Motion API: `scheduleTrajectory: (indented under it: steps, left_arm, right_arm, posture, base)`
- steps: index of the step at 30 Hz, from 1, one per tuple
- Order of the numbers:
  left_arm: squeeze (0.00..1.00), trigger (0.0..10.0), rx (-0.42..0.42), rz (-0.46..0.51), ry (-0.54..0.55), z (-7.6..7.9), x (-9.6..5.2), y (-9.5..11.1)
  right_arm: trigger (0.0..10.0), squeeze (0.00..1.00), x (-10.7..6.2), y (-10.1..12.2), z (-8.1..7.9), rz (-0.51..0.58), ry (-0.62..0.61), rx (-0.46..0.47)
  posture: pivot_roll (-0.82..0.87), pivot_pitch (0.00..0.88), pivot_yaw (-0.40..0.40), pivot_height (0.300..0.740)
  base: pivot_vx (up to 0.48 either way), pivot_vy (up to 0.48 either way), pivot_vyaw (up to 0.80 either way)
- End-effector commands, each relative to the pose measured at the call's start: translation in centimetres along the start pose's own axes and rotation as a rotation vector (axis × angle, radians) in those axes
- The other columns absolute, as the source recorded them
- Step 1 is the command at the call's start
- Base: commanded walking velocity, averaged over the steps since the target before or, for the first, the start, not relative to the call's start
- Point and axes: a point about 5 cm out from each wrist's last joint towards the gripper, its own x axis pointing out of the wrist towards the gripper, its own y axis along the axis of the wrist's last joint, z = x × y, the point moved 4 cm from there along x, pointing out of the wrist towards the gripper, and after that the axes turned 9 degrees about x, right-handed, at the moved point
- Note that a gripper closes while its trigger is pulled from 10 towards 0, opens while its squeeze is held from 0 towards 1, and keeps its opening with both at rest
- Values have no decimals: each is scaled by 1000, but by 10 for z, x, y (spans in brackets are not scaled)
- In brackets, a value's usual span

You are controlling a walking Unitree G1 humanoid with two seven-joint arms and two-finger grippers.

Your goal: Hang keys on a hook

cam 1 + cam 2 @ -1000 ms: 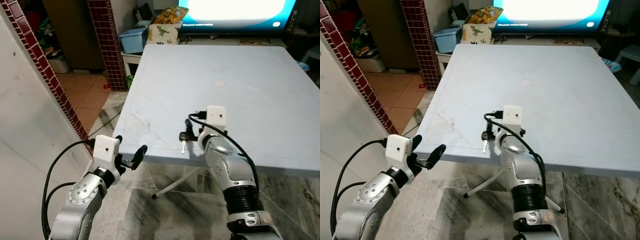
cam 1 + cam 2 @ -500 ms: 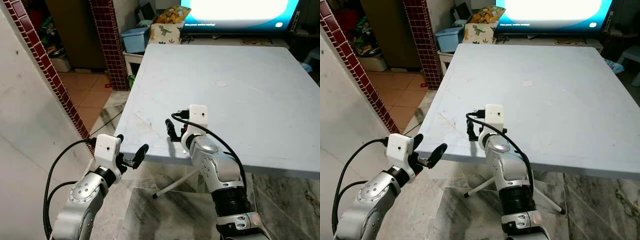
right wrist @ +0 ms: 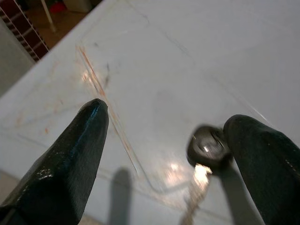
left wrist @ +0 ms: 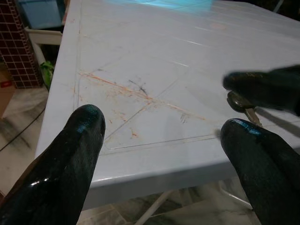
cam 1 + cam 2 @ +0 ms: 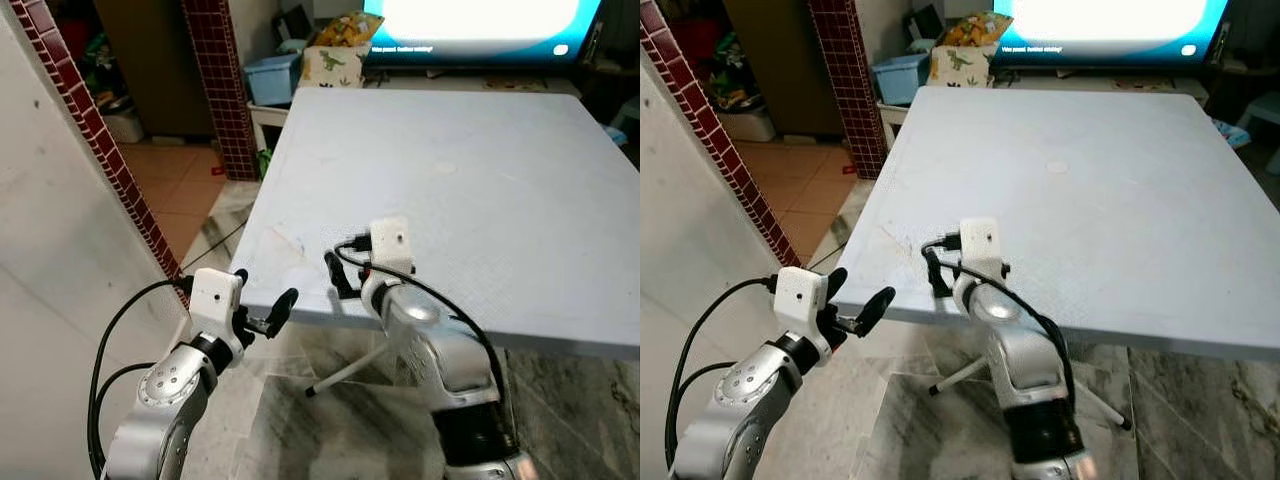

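Where the pale grey table (image 5: 520, 170) runs toward the robot, its top shows orange-brown scratches (image 4: 117, 86) and dark scuffs inside a shallow moulded border near the front left corner; a small round mark (image 5: 1056, 167) lies near the middle of the top; a thin leg of the table (image 5: 345, 372) slants down to the marbled floor (image 5: 940, 420); to the left stands a plain wall edged with dark red tiles (image 5: 90, 140), with terracotta floor tiles (image 5: 175, 180) beyond it, a tiled pillar (image 5: 222, 80), a blue bin (image 5: 268, 78) and a dinosaur-print cushion (image 5: 335, 65); a bright screen (image 5: 480, 20) glows behind the far edge of the table; the right gripper (image 3: 154, 140) hovers low over the front left part of the top, its fingers (image 3: 70, 150) spread wide with nothing clamped between them; the keys (image 3: 206, 150) lie on the table just beside the inner face of one finger, a dark round head with a pale blade, blurred, and whether they touch that finger cannot be told; the left gripper (image 5: 268, 310) hangs off the table's front left corner, a little higher than its edge, fingers (image 4: 70, 154) parted and empty.
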Motion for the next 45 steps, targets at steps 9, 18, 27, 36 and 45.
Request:
scheduleTrajectory:
  steps: [9,18,27,36,45]
  left_arm:
    - [0,10000,13,-1,-5,-1,2,1]
    - [0,10000,13,-2,-10,0,3,0]
    - [0,10000,21,1,-14,-2,3,3]
    - [0,10000,22,0,-23,0,4,3]
    - [0,10000,24,-2,-27,1,5,3]
  right_arm:
    - [10000,0,-12,-1,2,-33,3,22]
    - [10000,0,3,-10,10,-63,-27,92]
    - [10000,0,22,-1,10,-49,-66,158]
    - [10000,0,38,-11,19,-90,-111,221]
    - [10000,0,45,-20,32,-139,-168,220]
  posture:
    - [-16,41,64,740]
    - [-15,40,63,740]
    - [1,45,65,740]
    - [1,47,68,740]
    - [3,45,68,740]
  base:
    - [0,0,0]
    - [0,0,0]
    - [0,0,0]
    - [0,0,0]
    - [0,0,0]
